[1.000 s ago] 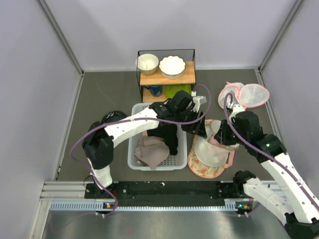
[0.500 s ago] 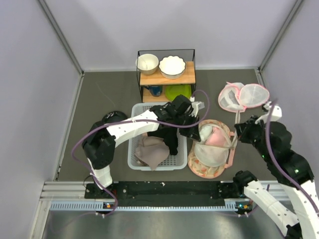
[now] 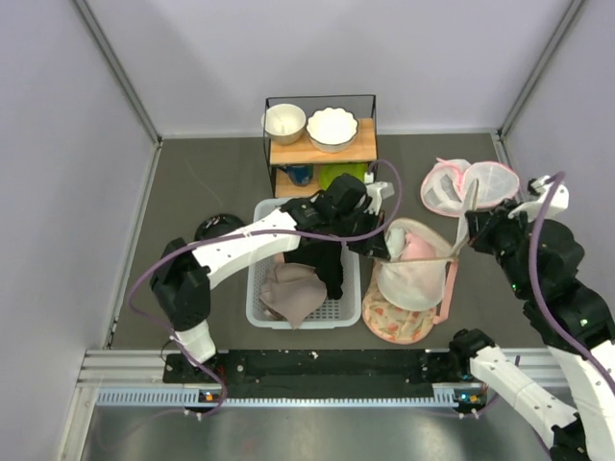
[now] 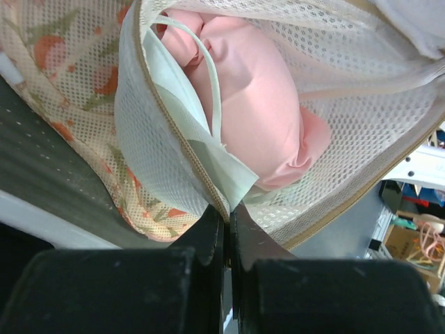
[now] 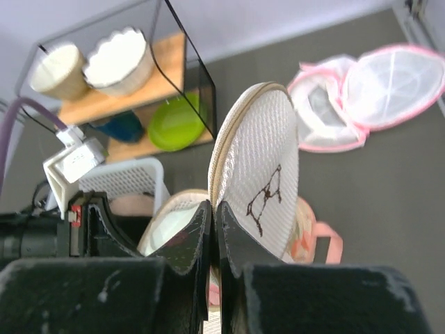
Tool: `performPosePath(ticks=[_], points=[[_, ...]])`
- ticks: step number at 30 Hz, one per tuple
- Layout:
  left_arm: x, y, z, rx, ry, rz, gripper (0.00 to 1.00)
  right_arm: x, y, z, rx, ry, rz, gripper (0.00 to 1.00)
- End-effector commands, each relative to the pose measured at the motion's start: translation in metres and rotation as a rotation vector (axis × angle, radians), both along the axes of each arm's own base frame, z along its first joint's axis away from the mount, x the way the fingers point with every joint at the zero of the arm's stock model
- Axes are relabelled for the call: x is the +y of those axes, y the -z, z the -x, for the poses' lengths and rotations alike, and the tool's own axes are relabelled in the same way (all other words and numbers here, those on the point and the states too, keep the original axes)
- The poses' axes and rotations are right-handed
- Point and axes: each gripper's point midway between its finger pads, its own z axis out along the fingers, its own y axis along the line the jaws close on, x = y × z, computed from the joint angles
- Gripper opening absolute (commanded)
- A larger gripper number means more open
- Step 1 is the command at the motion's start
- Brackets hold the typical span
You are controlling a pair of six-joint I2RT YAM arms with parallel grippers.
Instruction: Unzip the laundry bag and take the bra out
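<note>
Left fingers (image 4: 211, 229) are pinching tight on the tan-trimmed rim of the laundry bag (image 3: 413, 280), with no gap showing between them. Right fingers (image 5: 196, 235) are likewise clamping down on the edge of the bag's round mesh lid (image 5: 261, 184), which is standing up on edge and swinging clear of the opening.

Bag is sitting at centre-right of the desk (image 3: 192, 192), resting on a flat peach floral piece (image 3: 389, 328) and lying just beside the white plastic basket (image 3: 258, 288). Its mesh is stretching taut between the two arms, mouth gaping open.

Pink bra (image 4: 257, 111) is lying bunched inside the bag, one pale strap looping over it, and is showing plainly through the opening in the left wrist view.

Pink-trimmed twin-dome mesh bag (image 3: 471, 184) is lying open toward the far right, apart from the work. Wire shelf (image 3: 320, 144) at the back is carrying two white bowls on top, with a green plate (image 5: 175, 124) below. Basket is holding beige and dark cloth.
</note>
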Motion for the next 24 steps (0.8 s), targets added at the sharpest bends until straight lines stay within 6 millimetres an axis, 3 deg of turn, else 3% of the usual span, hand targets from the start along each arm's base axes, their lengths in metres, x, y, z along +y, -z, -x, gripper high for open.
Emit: performPosePath(ticks=[1,4,5,6,7,10,12,19,21,24], points=[[0.004,-0.064,-0.013,-0.131,-0.072,0.138,0.0,-0.007,-0.066,-0.001,-0.201,0.018,-0.024,0.0],[0.007,-0.054,-0.017,-0.139,-0.113,0.126,0.0,0.003,-0.041,-0.004,-0.148,-0.013,-0.044,0.0],[0.009,-0.041,-0.018,-0.129,-0.121,0.101,0.0,0.004,-0.032,-0.001,-0.14,-0.018,-0.059,0.0],[0.009,-0.035,-0.015,-0.112,-0.11,0.09,0.07,0.008,-0.007,-0.004,-0.088,-0.02,-0.066,0.0],[0.01,-0.025,-0.011,-0.088,-0.093,0.071,0.17,0.011,0.005,-0.002,-0.067,-0.033,-0.079,0.0],[0.012,-0.017,-0.005,-0.055,-0.069,0.049,0.64,0.016,0.039,0.006,-0.014,-0.046,-0.131,0.0],[0.018,-0.027,-0.007,-0.093,-0.074,0.031,0.75,0.018,0.051,0.012,-0.001,-0.059,-0.156,0.0],[0.059,-0.109,-0.052,-0.382,-0.313,0.026,0.72,0.026,0.057,0.023,-0.003,-0.118,-0.2,0.0],[0.068,-0.121,-0.06,-0.416,-0.384,0.031,0.7,0.026,0.057,0.024,-0.007,-0.122,-0.202,0.0],[0.063,-0.129,-0.051,-0.424,-0.372,0.066,0.63,0.025,0.054,0.026,-0.014,-0.122,-0.207,0.0]])
